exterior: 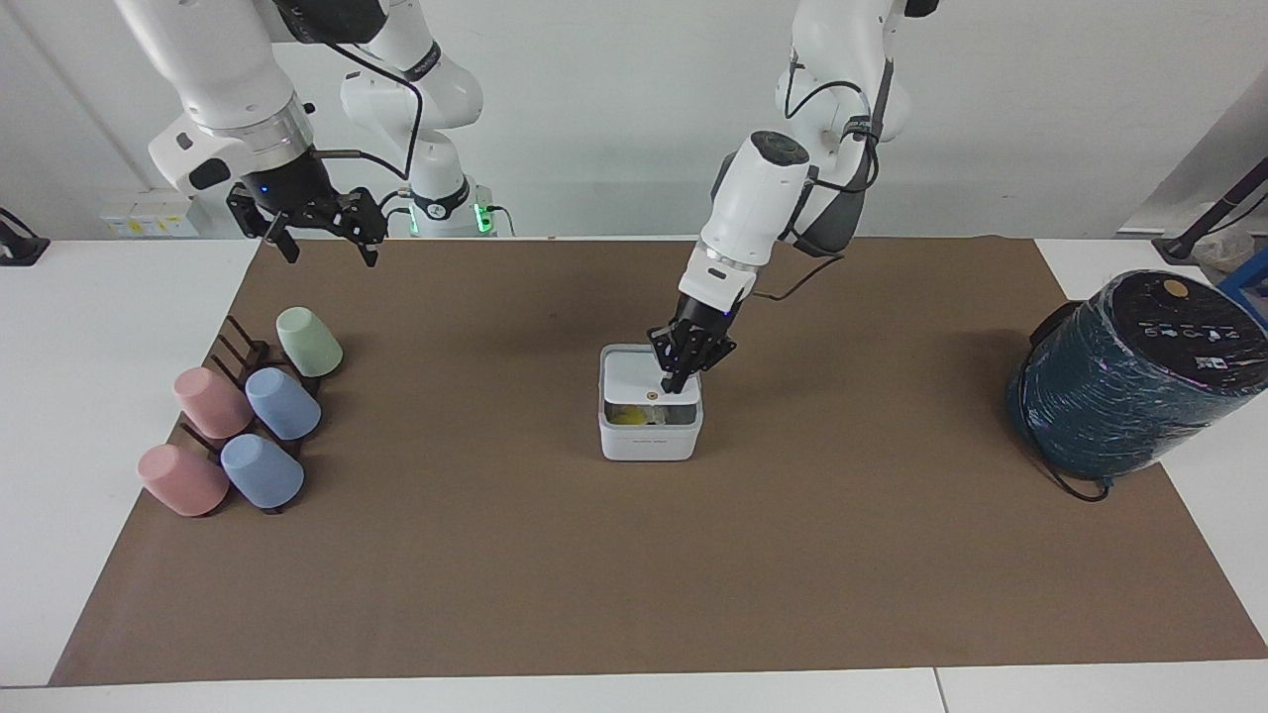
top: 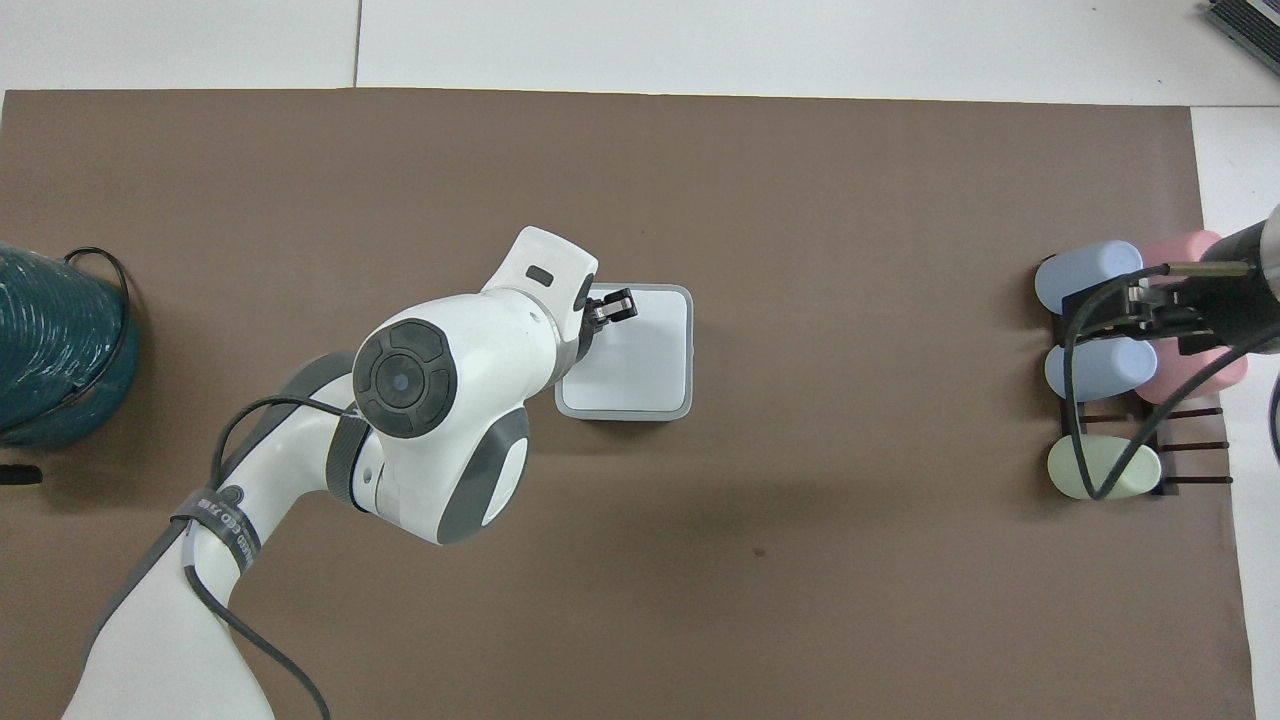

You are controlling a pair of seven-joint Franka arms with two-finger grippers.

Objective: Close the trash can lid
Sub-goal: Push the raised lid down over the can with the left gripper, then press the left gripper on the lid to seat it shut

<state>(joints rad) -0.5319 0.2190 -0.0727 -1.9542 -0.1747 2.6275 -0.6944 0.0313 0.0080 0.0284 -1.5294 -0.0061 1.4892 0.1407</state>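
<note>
The white trash can (exterior: 649, 444) stands mid-table on the brown mat. Its lid (exterior: 632, 373) is hinged at the edge nearer the robots and lies almost flat. A narrow gap remains at the edge farther from the robots, showing yellow and white scraps inside. My left gripper (exterior: 671, 387) is slightly open, and its tips press down on the lid near the orange dot (exterior: 651, 394). In the overhead view the lid (top: 645, 350) covers the whole can, with the left gripper (top: 618, 306) over its corner. My right gripper (exterior: 330, 248) waits open in the air above the mat's corner, near the cup rack.
A dark rack (exterior: 238, 347) with several pink, blue and green cups lies toward the right arm's end of the table. A large teal wrapped cylinder (exterior: 1129, 386) with a cable stands at the left arm's end.
</note>
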